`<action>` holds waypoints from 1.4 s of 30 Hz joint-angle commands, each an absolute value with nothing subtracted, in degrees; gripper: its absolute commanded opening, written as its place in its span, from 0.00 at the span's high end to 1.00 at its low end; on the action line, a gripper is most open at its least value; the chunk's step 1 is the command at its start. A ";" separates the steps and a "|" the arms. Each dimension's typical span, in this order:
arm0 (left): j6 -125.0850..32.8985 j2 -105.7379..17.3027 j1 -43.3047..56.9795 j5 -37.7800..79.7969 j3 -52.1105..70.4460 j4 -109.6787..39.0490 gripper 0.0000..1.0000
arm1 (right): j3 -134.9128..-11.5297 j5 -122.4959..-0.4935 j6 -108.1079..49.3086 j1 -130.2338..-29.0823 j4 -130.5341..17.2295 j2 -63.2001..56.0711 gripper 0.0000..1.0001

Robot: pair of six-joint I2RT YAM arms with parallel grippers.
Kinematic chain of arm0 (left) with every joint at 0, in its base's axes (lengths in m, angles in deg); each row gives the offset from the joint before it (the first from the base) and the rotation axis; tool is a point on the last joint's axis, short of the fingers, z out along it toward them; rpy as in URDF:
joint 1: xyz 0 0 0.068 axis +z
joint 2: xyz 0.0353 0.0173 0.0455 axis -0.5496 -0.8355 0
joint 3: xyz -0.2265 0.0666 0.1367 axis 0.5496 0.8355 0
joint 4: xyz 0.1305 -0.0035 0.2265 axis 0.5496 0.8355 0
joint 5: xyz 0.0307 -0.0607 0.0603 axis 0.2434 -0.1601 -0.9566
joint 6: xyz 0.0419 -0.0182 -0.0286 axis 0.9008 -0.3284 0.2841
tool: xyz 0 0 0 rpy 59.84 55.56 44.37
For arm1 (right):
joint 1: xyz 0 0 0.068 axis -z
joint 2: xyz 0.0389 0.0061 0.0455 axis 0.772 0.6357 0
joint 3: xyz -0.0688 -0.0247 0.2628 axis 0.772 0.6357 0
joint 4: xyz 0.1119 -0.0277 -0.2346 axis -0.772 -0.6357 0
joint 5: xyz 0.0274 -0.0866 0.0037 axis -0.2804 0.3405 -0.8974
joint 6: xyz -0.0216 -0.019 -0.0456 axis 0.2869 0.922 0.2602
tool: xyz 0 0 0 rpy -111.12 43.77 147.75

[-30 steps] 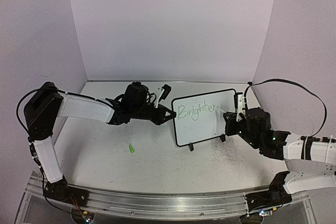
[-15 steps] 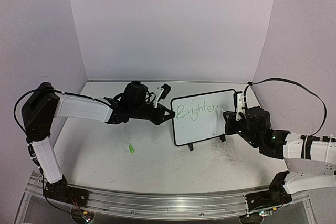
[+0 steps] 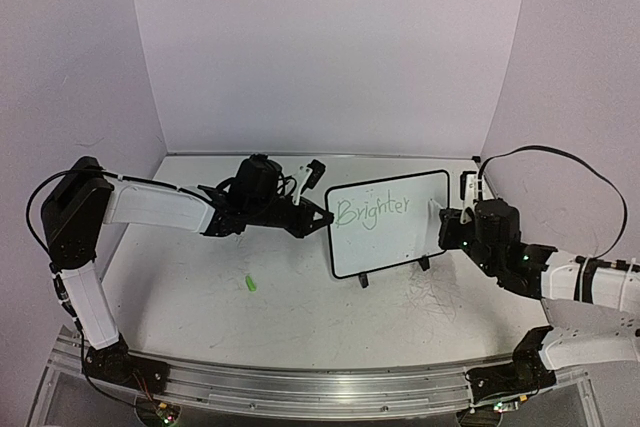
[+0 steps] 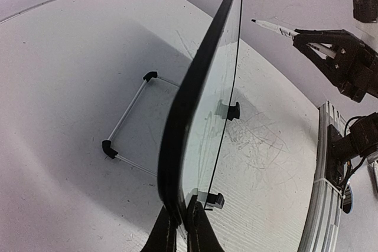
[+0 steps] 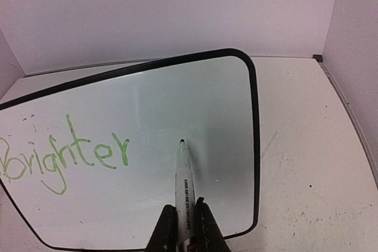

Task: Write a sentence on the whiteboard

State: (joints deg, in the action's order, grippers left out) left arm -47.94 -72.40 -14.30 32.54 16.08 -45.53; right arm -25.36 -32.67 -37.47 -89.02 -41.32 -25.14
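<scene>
On the tabletop (image 3: 200, 277), your left end effector (image 4: 182, 228) pinches the upright whiteboard (image 3: 385, 247) by its edge; the right end effector (image 5: 184, 225) clamps the marker (image 5: 184, 172), tip just off the surface right of the sentence (image 5: 65, 154), which reads only "Brighter". Press hard and the board may pivot in that thin grip, smearing strokes. From above, tip contact is hard to judge; the green scrap (image 3: 249, 284) is unidentifiable.

Whiteboard (image 3: 388, 245): small, white, thin black frame, rounded corners, standing near-upright on little black feet (image 3: 364, 281) toward the right rear of the table (image 3: 200, 277), face turned to the near right edge; sentence (image 3: 372, 211): one light-green cursive word, "Brighter", along its upper left.
</scene>
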 commanded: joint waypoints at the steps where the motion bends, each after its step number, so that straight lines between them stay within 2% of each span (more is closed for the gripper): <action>1: -45.32 -70.83 -13.68 27.68 15.04 -44.80 1.00 | -27.39 -34.07 -38.61 -87.36 -42.51 -25.24 1.00; 10: -45.50 -71.25 -13.69 28.01 14.74 -44.55 1.00 | -27.78 -38.73 -35.19 -87.13 -39.72 -24.12 1.00; 17: -45.62 -71.29 -13.69 28.22 14.62 -44.49 1.00 | -31.09 -36.67 -34.76 -87.15 -38.52 -21.83 1.00; 22: -45.76 -71.32 -13.77 28.41 14.52 -44.41 1.00 | -30.65 -46.33 -32.69 -87.54 -37.78 -21.31 1.00; 29: -45.74 -71.59 -13.77 28.21 14.24 -44.09 1.00 | -26.84 -51.84 -31.94 -94.20 -38.98 -27.06 1.00; 36: -46.11 -72.12 -13.77 28.14 13.74 -43.54 1.00 | -30.71 -47.55 -34.63 -104.25 -42.07 -16.79 1.00; 42: -46.20 -72.40 -13.77 28.04 13.21 -42.52 1.00 | -32.38 -45.91 -36.46 -107.09 -40.83 -12.85 1.00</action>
